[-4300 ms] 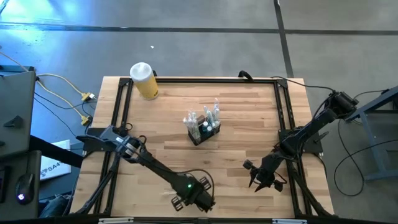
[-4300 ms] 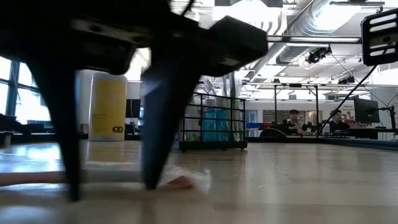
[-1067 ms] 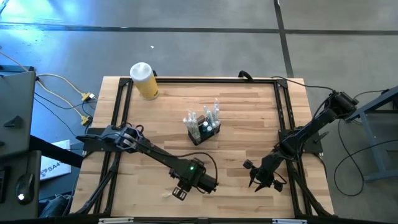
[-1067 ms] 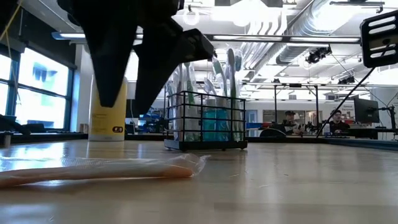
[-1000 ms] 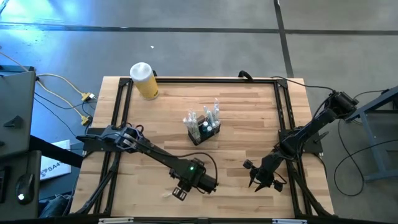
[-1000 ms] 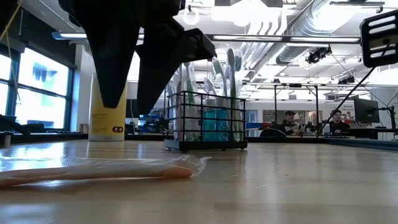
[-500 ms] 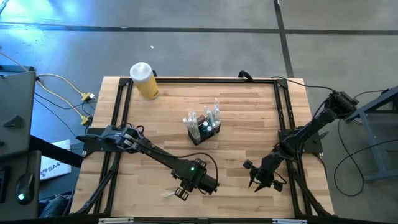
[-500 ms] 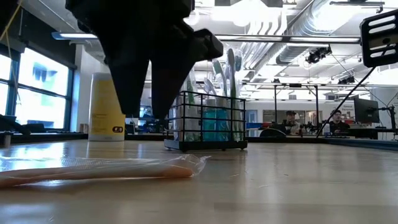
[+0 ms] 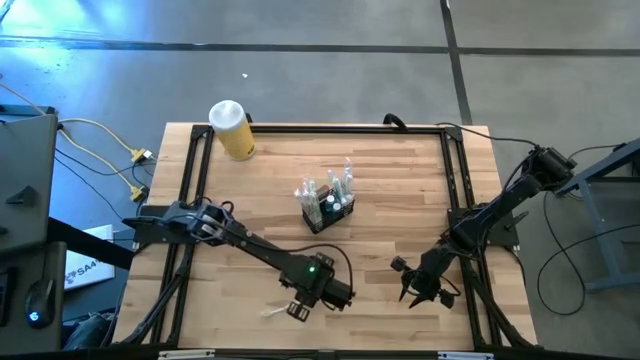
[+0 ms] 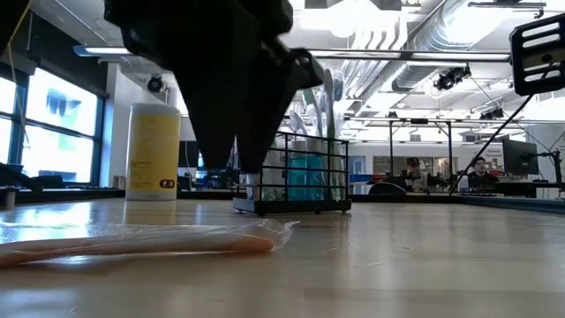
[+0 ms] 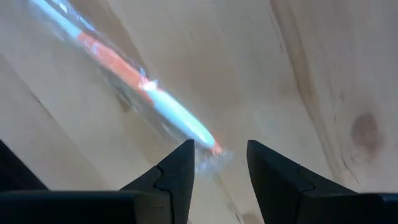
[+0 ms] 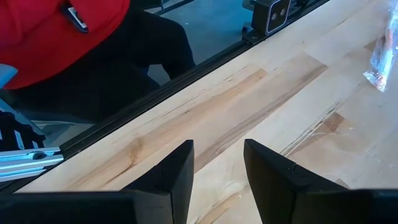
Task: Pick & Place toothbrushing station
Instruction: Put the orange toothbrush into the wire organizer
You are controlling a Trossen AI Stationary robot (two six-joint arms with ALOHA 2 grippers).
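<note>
The toothbrushing station (image 9: 327, 207) is a small black wire caddy that stands on its base mid-table, with several brushes upright in it; it also shows in the low view (image 10: 296, 177). A toothbrush in a clear wrapper (image 11: 168, 109) lies flat on the wood near the table's near edge (image 9: 270, 314). My left gripper (image 9: 297, 310) hangs open above its end, pointing down, with the fingers (image 11: 180, 168) clear of it. My right gripper (image 9: 412, 292) waits open at the near right, holding nothing (image 12: 217, 162).
A yellow jar with a white lid (image 9: 231, 129) stands at the far left corner. A black frame (image 9: 195, 180) runs along the table's sides. A person in red (image 12: 74, 37) is beyond the near edge. Bare wood lies between the caddy and the grippers.
My left gripper has drifted a little toward the table's far edge, staying open and above the table. The wrapped toothbrush has stayed where it was.
</note>
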